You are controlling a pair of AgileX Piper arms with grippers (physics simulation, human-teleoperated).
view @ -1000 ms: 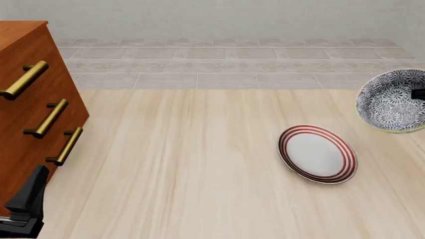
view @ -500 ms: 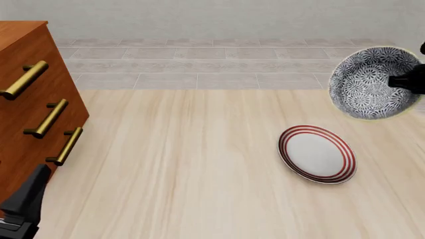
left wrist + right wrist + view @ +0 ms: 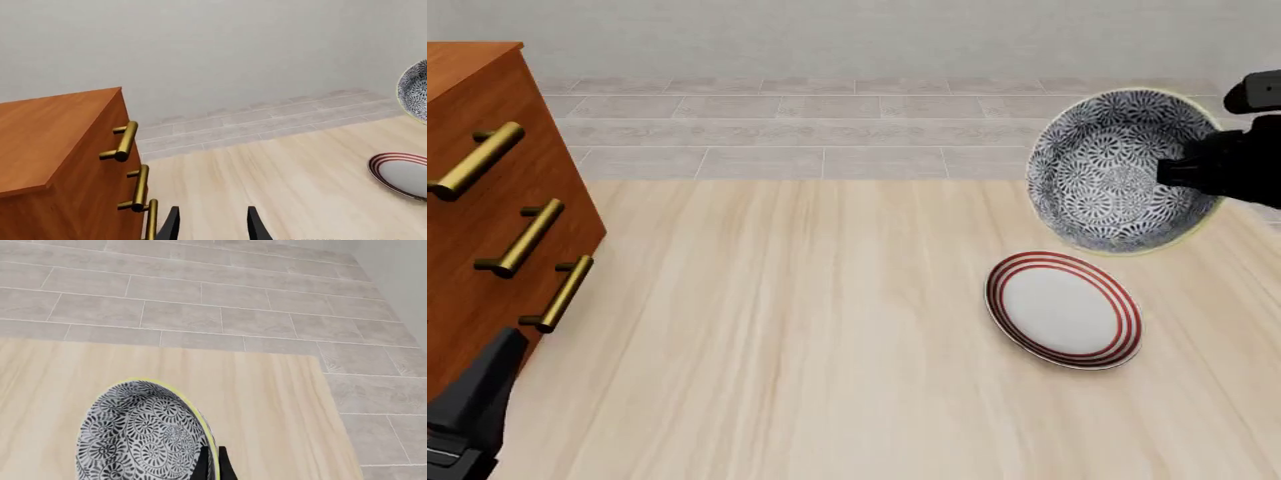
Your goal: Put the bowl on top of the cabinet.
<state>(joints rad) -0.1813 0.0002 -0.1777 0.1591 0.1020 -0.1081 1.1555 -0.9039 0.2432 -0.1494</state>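
Since a second ago the bowl (image 3: 1118, 170) is travelling leftward and higher, from the front view's right edge to a spot in the air above the far edge of the plate (image 3: 1064, 309). It is tilting steeply, its patterned inside facing the camera. The right gripper (image 3: 211, 465) is pinching the bowl's rim, jaws pressed close on either side of it. This is the carry stage, I judge; the cabinet (image 3: 487, 215) is standing well apart at the surface's left side, its top not yet reached. The left gripper (image 3: 212, 225) is sitting low just beside the cabinet, jaws spread and holding nothing, and may be crowding the approach. Only the plate is lying under the path, likely cleared already.
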